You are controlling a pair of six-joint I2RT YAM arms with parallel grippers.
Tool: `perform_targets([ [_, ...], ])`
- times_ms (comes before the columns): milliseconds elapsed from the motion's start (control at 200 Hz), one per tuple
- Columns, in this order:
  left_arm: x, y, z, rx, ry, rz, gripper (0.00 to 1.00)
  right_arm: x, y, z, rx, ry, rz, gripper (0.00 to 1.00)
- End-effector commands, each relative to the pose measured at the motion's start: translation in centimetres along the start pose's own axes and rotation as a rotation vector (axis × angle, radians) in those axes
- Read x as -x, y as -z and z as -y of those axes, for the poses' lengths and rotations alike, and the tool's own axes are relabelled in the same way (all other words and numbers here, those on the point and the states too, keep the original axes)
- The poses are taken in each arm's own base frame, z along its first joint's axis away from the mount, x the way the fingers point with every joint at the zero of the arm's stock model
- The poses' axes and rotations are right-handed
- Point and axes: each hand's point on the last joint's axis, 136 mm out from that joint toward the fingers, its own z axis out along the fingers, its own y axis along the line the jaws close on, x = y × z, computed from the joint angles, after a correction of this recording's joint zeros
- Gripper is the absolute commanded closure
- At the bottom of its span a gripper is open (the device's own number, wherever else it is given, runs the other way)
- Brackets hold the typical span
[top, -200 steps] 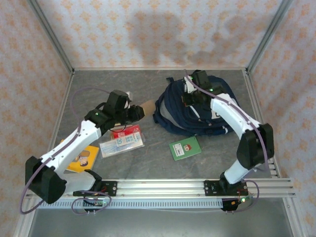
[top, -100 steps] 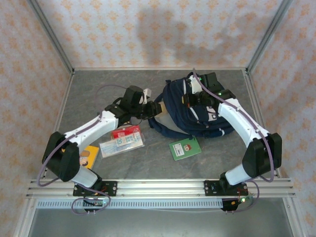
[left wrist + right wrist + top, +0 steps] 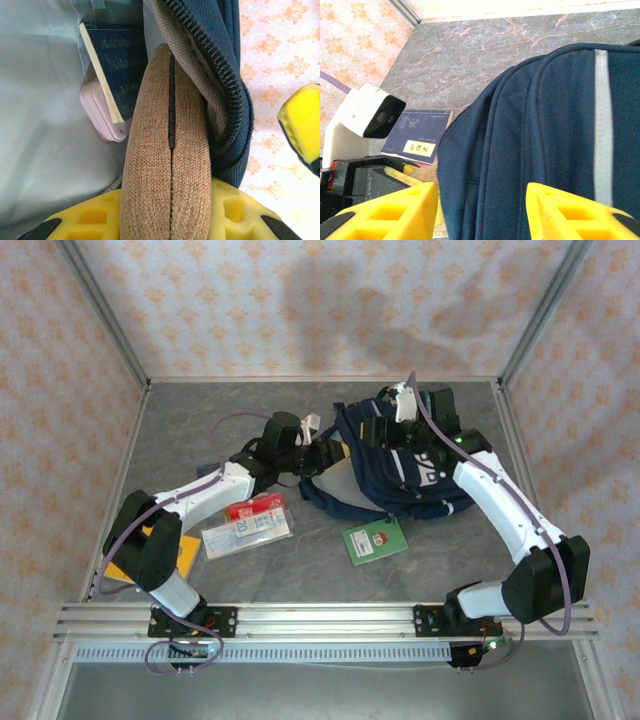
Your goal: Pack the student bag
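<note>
**Tan pouch at the mouth of the student bag**

Grey marbled stone forms the bench [image 3: 200, 420], walled on three sides by pale panels printed with orange motifs. On its far right half lies the student bag [image 3: 385, 488], a large navy fabric backpack with thin white stripes, light grey patches and dark straps. Its mouth is turned toward the left arm. The left wrist view shows a heavy dark zip along the open edge and a pale grey lining inside. Against that lining sit a dark blue book with cream page edges [image 3: 117, 65] and a pink rounded object [image 3: 102, 117].

The left arm reaches low across the bench from the near left, its forearm pointing right. The left gripper [image 3: 326, 454] is at the bag's mouth, its yellow fingers clamped on either side of a tan woven pouch with a dark zip [image 3: 167, 165]. The pouch's far end is just inside the opening, pressed against the zipped edge.

The right arm bends at the bench's right edge, and its forearm comes back over the bag. The right gripper [image 3: 482, 197] has its yellow fingers either side of a navy fold; whether they pinch it is unclear.

On the near bench lie a red-and-white packet [image 3: 255, 508], a clear sleeve of papers [image 3: 247, 532], a green card [image 3: 375, 540] and a yellow booklet [image 3: 183, 558].
</note>
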Motion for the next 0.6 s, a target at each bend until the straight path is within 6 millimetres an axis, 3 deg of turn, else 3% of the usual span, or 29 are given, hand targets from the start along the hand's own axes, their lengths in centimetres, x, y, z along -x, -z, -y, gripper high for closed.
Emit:
perform_targets([
  [0, 1.8, 0.8, 6.8, -0.213, -0.109, 0.065, 0.85, -0.6, -0.3, -1.2, 0.004, 0.027, -0.046, 0.5],
  [330, 1.5, 0.3, 7.9, -0.246, -0.12, 0.06, 0.85, -2.6, -3.2, 0.5, -0.149, 0.069, -0.189, 0.49],
  [385, 1.4, 0.2, 8.1, -0.25, -0.123, 0.058, 0.86, -2.8, -3.4, 0.8, -0.183, 0.09, -0.207, 0.56],
  [595, 1.3, 0.1, 8.0, -0.245, -0.128, 0.056, 0.86, -2.9, -3.4, 1.5, -0.228, 0.097, -0.222, 0.98],
])
